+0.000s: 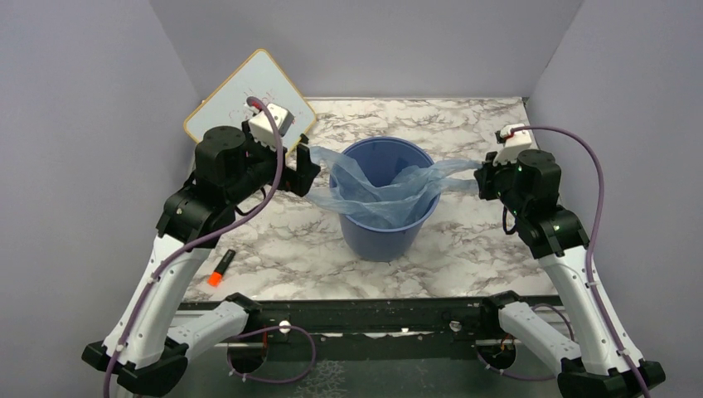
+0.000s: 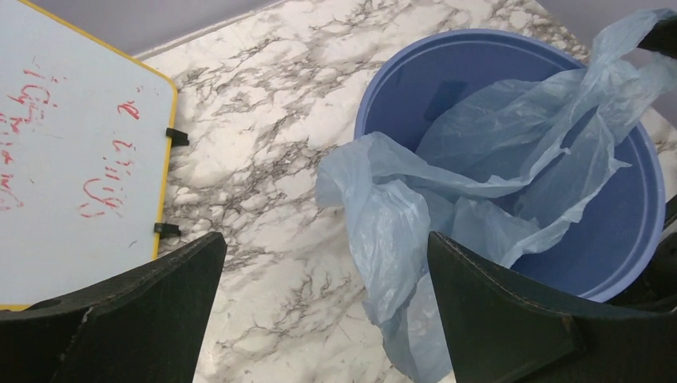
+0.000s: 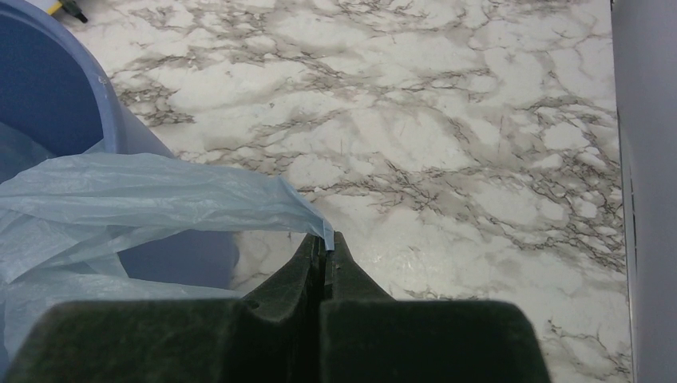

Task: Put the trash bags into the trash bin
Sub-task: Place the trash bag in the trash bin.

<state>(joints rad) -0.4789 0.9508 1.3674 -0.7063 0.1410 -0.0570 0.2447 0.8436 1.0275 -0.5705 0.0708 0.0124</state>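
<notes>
The trash bin [image 1: 383, 236] is a round blue bucket standing mid-table. The trash bag [image 1: 373, 195], thin translucent light blue, drapes across the bin's mouth, with one end sagging over the left rim and the other stretched to the right. My left gripper [image 1: 311, 170] is just left of the bin and open. In the left wrist view its jaws [image 2: 327, 239] stand wide, and the bag's loose left end [image 2: 383, 223] hangs beside the right finger, outside the bin [image 2: 447, 72]. My right gripper [image 3: 326, 239] is shut on the bag's right corner [image 3: 160, 191], right of the bin [image 3: 48, 88].
A white board [image 1: 240, 91] with a yellow edge and red writing leans at the back left, close behind the left arm. An orange marker [image 1: 221, 268] lies near the front left. Grey walls close in on the left, right and back.
</notes>
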